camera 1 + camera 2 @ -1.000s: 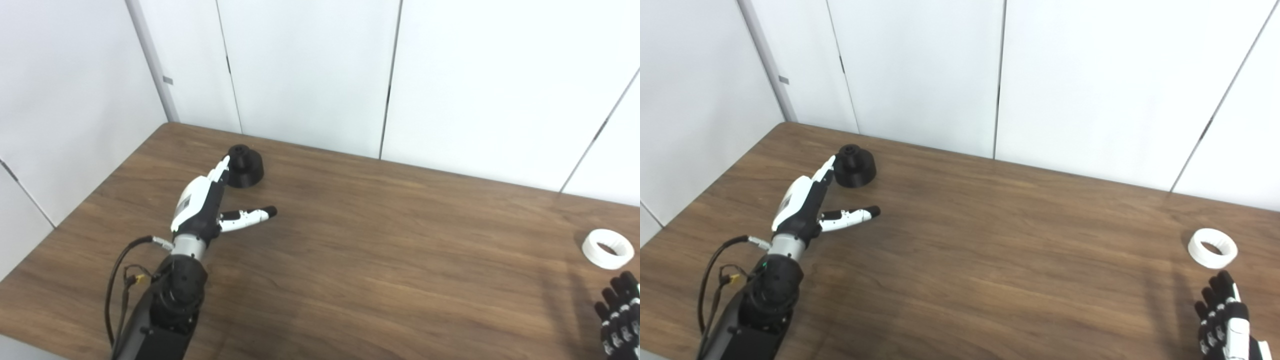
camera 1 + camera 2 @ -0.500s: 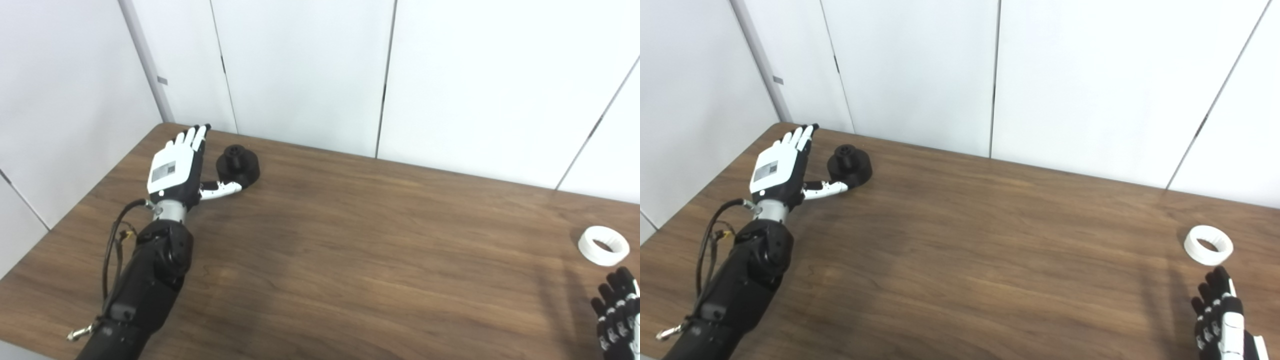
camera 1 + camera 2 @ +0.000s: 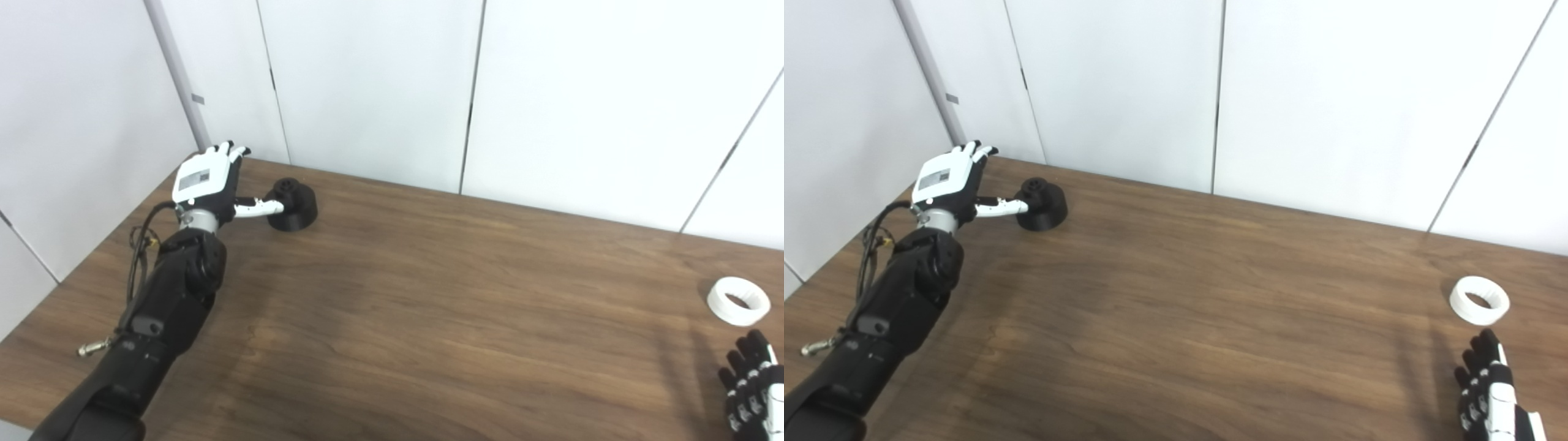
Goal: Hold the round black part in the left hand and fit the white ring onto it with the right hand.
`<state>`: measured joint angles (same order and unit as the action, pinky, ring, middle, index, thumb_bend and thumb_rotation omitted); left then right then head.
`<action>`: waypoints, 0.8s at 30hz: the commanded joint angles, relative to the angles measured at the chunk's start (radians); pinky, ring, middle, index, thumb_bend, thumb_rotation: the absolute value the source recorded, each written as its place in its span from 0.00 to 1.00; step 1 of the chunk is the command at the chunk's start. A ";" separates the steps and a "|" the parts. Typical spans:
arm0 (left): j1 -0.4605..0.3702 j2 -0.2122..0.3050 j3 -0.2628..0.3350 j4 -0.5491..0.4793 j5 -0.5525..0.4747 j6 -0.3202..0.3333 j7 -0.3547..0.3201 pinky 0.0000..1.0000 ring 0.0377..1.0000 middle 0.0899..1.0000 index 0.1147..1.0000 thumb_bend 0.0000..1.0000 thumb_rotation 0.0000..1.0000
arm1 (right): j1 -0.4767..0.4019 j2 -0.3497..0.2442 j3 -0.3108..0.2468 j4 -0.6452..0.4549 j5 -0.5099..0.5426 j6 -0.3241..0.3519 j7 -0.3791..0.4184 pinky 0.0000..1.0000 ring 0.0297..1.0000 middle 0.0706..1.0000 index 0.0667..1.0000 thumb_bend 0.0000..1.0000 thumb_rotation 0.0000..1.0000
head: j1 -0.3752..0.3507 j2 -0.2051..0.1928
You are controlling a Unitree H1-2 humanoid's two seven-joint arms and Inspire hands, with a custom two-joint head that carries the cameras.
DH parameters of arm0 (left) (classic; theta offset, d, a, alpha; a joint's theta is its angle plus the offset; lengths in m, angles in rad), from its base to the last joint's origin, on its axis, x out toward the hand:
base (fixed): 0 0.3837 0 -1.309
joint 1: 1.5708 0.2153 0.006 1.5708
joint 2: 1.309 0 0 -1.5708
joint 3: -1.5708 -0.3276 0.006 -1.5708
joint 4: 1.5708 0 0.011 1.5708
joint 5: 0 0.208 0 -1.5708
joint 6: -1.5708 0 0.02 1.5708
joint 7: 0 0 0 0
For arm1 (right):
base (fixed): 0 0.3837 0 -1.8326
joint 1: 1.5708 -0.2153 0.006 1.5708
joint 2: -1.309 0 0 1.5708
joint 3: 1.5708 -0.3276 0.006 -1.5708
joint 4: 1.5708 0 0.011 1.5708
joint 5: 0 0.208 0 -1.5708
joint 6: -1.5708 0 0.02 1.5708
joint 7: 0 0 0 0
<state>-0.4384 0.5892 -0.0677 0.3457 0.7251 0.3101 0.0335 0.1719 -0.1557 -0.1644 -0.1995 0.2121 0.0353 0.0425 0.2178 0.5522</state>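
The left robot hand (image 3: pixel 205 184) is at the far left corner of the surface (image 3: pixel 429 294), just left of the black part (image 3: pixel 293 203). It holds nothing: its fingers point up toward the wall and are a little curled, while the thumb reaches sideways, its tip at the part's raised hub. Whether the thumb touches the hub cannot be told. Half a second ago the hand lay nearer and lower, fingers stretched flat, with the thumb below the part's base; a second ago it was nearer still, edge-on, fingertips short of the part. The arm has thus stretched farther out along the left side. The part sits upright and seems not to have shifted on the surface.

The ring (image 3: pixel 1479 299) lies flat near the right edge, well apart from the part. The right robot hand (image 3: pixel 1488 392) rests just below the ring, not touching it, fingers spread and empty, much as in the earlier frames.
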 commanded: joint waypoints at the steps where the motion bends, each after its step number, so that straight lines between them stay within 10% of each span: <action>1: -0.056 0.026 0.012 -0.039 -0.030 0.037 -0.047 1.00 1.00 1.00 0.88 1.00 0.64 | -0.022 0.009 -0.010 -0.012 0.002 -0.048 -0.002 1.00 1.00 1.00 1.00 0.35 1.00 | -0.002 0.002; 16: -0.055 0.031 -0.013 -0.069 -0.104 0.071 -0.155 0.96 1.00 1.00 0.86 1.00 0.69 | -0.016 0.012 -0.007 -0.030 0.000 -0.046 -0.007 1.00 1.00 1.00 1.00 0.37 0.97 | -0.006 0.009; 24: -0.056 0.012 -0.011 -0.037 -0.095 0.057 -0.088 0.94 1.00 0.97 0.85 1.00 0.65 | -0.017 0.004 -0.009 -0.016 -0.001 -0.068 0.002 1.00 1.00 1.00 1.00 0.34 1.00 | -0.008 0.011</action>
<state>-0.4407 0.5836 -0.0930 0.3124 0.6197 0.3821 -0.1070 0.1721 -0.1555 -0.1669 -0.1975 0.2108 0.0203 0.0385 0.2086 0.5630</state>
